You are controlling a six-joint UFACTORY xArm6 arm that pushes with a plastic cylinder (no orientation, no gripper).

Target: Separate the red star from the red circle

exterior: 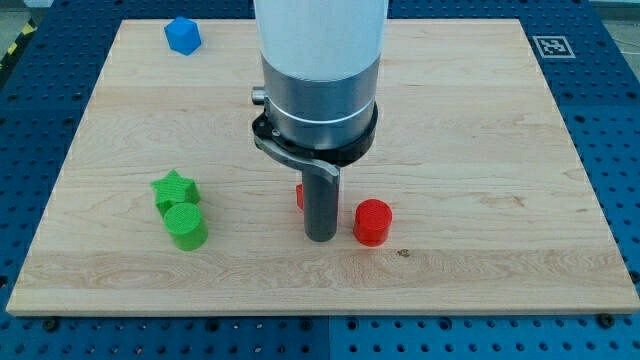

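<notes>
Near the bench's (480,120) lower middle, the arm (318,60) hangs straight down, its rod upright, and my tip (320,238) rests on the wood; there are no jaws, so nothing is held. Just to the view's right sits the red circle (373,222). A red block (299,196), mostly hidden behind the rod, shows at its left; its shape cannot be made out.
</notes>
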